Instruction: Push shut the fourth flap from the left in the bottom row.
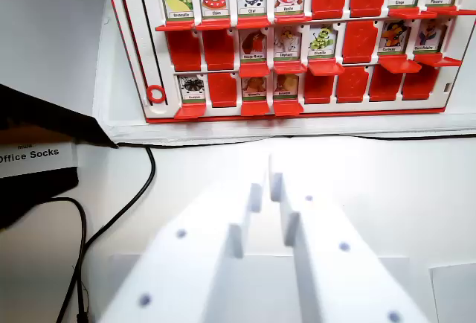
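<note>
Hovering over the white surface (pixel 387 189) with jaws nearly together and empty, the white gripper (pixel 266 185) sits well short of the red-and-white flap board (pixel 297 40), whose fourth bottom-row flap (pixel 286 88) stands open.

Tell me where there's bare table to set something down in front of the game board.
Bare white table runs between the game board and the claw, widest toward the wrist view's right. The left is crowded: a black cable loops there beside a dark package labelled Office Socks.
</note>
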